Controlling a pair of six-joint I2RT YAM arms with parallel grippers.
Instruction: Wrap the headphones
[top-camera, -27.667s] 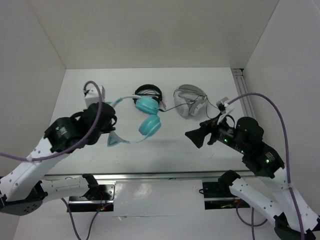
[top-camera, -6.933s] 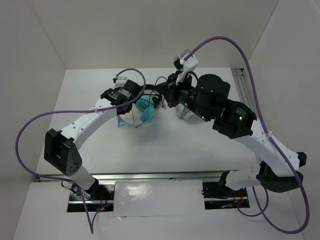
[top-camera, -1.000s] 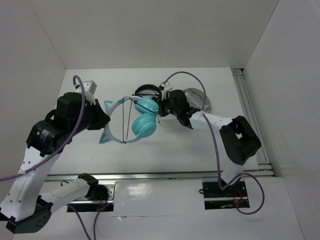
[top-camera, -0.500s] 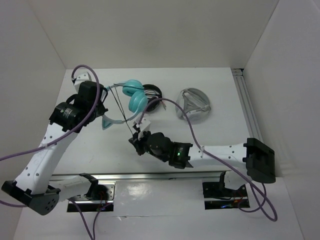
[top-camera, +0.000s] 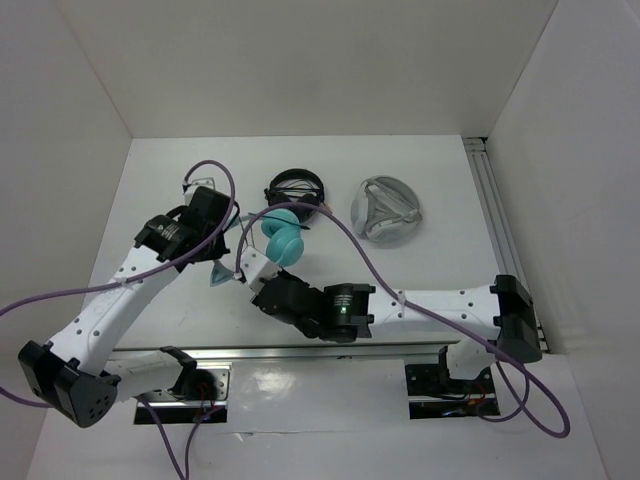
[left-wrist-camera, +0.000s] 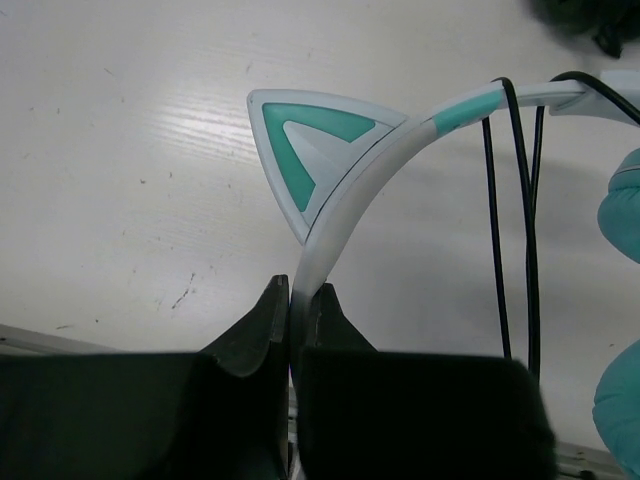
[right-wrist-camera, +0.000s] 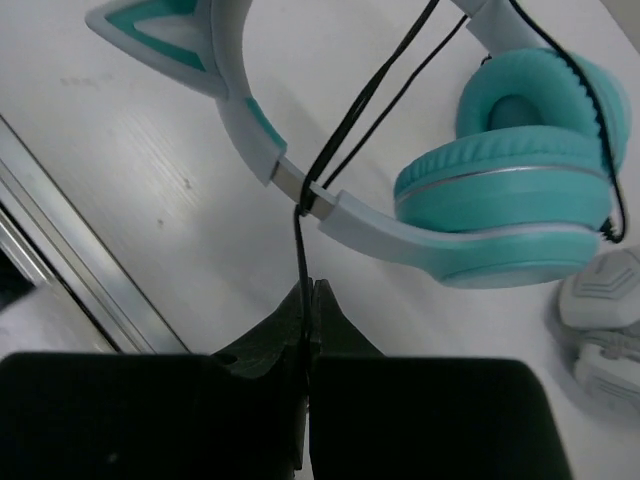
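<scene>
1. While my left fingers (left-wrist-camera: 262, 325) are pressed onto the pale headband (left-wrist-camera: 345, 205) just below one cat ear (left-wrist-camera: 300, 140), the headphones (top-camera: 283, 238) lie left of the middle of the counter (top-camera: 440, 270). Their teal cups (right-wrist-camera: 510, 190) point to the right, just in front of the black headphones (top-camera: 296, 185). I cannot tell whether they rest on the counter or hang clear of it.
2. My right fingers (right-wrist-camera: 280, 325) are closed together, pinching the thin black cable (right-wrist-camera: 345, 150) at its near end.
3. From that pinch the cable runs straight up and away from me to the near side of the headband. It meets the band beside the metal slider, and two strands carry on across the open arc to the far side.
4. The band's long curve lies crosswise to the cable, and my right fingers are on the near side of it. They are the fingers nearer the loose length, while the left ones only steady the frame.
5. I judge the next turn calls for taking the cable over the band to its far side with the line taut. If the pull comes sideways, the strands could slide along the smooth curve toward the cups.
</scene>
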